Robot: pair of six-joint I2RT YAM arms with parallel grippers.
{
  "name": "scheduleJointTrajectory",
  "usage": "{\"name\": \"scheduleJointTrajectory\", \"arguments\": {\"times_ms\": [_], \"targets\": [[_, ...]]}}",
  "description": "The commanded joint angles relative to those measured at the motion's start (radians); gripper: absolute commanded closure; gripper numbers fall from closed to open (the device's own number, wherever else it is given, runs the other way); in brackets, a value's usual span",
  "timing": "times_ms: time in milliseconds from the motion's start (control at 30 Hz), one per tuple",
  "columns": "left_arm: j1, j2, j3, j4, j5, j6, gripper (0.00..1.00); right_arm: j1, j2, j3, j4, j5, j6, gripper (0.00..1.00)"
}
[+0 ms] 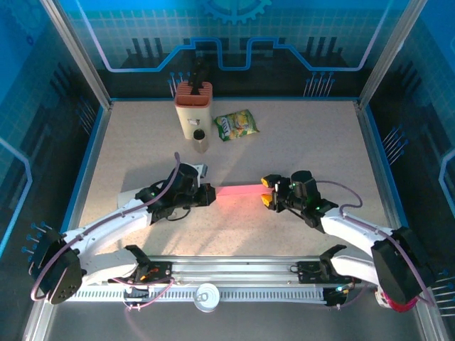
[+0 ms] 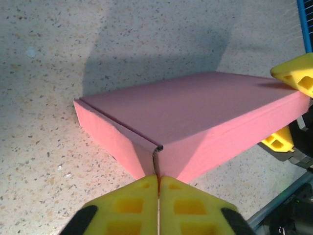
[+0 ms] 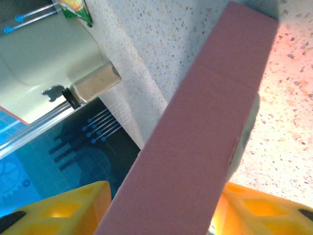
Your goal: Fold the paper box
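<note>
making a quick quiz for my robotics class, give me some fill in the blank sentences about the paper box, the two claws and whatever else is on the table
1. The paper box is ___ in colour.
2. The left claw, its fingers pressed together, meets the box at a ___.
3. The right claw has the box's other end ___ its two fingers.
4. The snack packet at the back of the table is mostly ___.

Missing words: pink; corner; between; green.

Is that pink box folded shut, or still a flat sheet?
Folded shut: the pink box shows a flat lid over solid sides, seamed at one corner.
</note>
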Motion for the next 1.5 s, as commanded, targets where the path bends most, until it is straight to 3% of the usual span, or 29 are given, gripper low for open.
{"name": "scheduleJointTrajectory", "arguments": {"times_ms": [0, 67, 200, 300, 433, 633, 733, 867, 1000, 1100, 1200, 1367, 1433, 1467], "targets": [[-0.012, -0.036, -0.014, -0.040, -0.023, 0.012, 0.80, 0.000, 0.008, -0.024, 0.078, -0.037, -0.045, 0.50], [-0.013, -0.053, -0.013, -0.047, -0.028, 0.011, 0.71, 0.000, 0.004, -0.026, 0.077, -0.033, -0.075, 0.53], [-0.013, -0.105, -0.008, -0.073, -0.040, 0.008, 0.62, 0.000, 0.030, -0.009, 0.107, -0.020, -0.220, 0.60], [-0.011, -0.141, -0.001, -0.099, -0.057, 0.008, 0.60, 0.001, 0.087, 0.017, 0.126, -0.023, -0.343, 0.62], [-0.012, -0.177, 0.006, -0.133, -0.081, 0.012, 0.59, 0.006, 0.202, -0.001, 0.331, -0.021, -0.369, 0.67], [-0.010, -0.209, 0.009, -0.157, -0.106, 0.013, 0.59, 0.035, 0.395, 0.040, 0.527, -0.047, -0.360, 0.67], [-0.009, -0.222, 0.009, -0.169, -0.121, 0.016, 0.59, 0.042, 0.486, 0.057, 0.572, -0.068, -0.360, 0.55], [-0.007, -0.221, 0.016, -0.194, -0.134, 0.024, 0.59, 0.030, 0.479, 0.067, 0.333, -0.093, -0.395, 0.39], [-0.006, -0.216, 0.015, -0.196, -0.135, 0.021, 0.58, 0.034, 0.271, 0.137, -0.196, 0.016, -0.563, 0.25], [-0.005, -0.189, 0.018, -0.185, -0.135, 0.021, 0.57, 0.032, 0.109, 0.182, -0.455, 0.138, -0.639, 0.21], [0.005, -0.126, 0.040, -0.170, -0.141, 0.038, 0.57, 0.006, 0.022, 0.201, -0.510, 0.157, -0.689, 0.28], [0.022, -0.055, 0.077, -0.160, -0.174, 0.050, 0.59, 0.014, -0.016, 0.231, -0.446, 0.110, -0.761, 0.45], [0.029, -0.077, 0.054, -0.138, -0.185, 0.048, 0.53, 0.018, -0.014, 0.270, -0.458, 0.117, -0.871, 0.42], [0.038, -0.097, 0.038, -0.126, -0.183, 0.041, 0.48, 0.015, -0.009, 0.291, -0.475, 0.130, -0.943, 0.35]]}}
